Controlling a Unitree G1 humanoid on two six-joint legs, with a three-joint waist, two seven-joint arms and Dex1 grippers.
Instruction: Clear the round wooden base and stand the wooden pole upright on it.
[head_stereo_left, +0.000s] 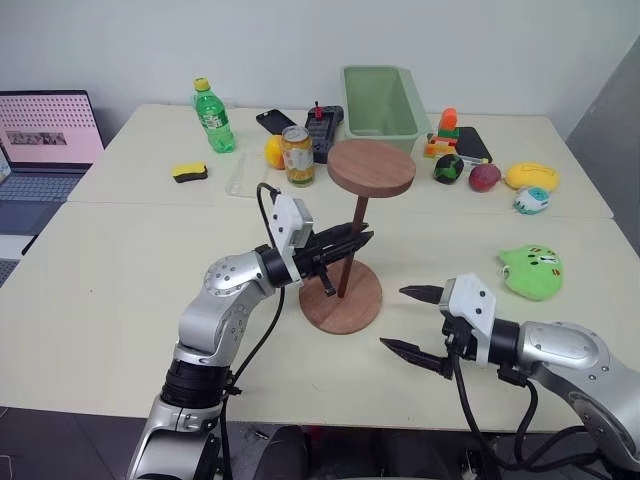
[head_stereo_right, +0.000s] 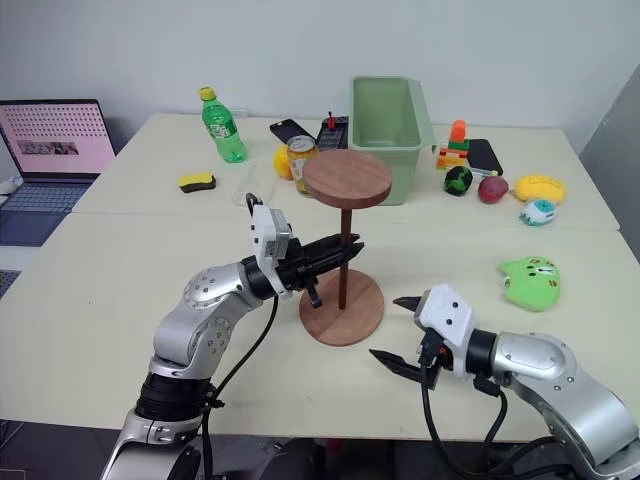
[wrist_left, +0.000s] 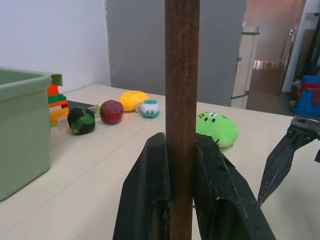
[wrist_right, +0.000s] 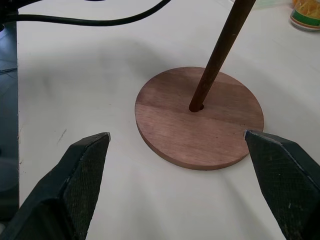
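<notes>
- Nearest us, our right gripper hangs low over the table's front edge, black fingers spread wide with nothing between them, aimed at the flat, round, dark reddish-brown wooden base just beyond.
- Our left gripper has its fingers pressed onto the thin dark brown wooden pole, pinching the shaft about midway up.
- The pole stands close to upright, disc end on top, lower end at the base's centre hole but not seated in it; the right wrist view shows part of the hole open beside it.
- The base carries nothing but the pole. We judge clearing done and standing nearly done; what is left is seating the pole, letting go and seeing whether it stays up.
- Far back, the pale green rectangular plastic bin: we cannot see its contents.
</notes>
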